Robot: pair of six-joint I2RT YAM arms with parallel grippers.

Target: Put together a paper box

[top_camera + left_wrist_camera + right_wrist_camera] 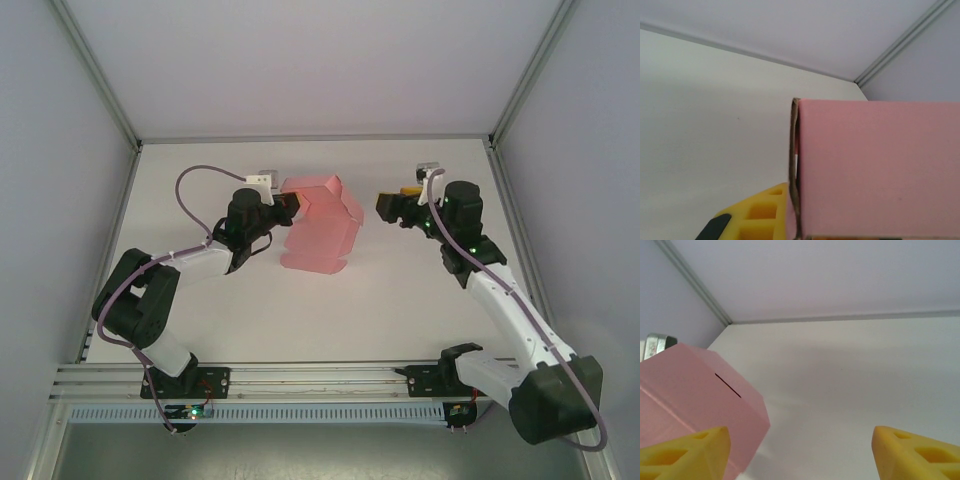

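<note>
Even, diffuse light from above; white desk (300, 310) bright, no glare. Faint soft-edged shadow on desk beside paper box (318, 235). Top view sharp, frame rails slightly bowed toward edges. Wrist views softer: right fingers (685, 450) blurred at bottom edge, close pink card slightly unfocused.

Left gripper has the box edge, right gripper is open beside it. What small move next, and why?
Probably ease the right gripper left toward the free right side of the paper box. Its jaws stand open, apart from the card, while the left gripper is shut on the left edge, and the box looks only partly folded.
</note>
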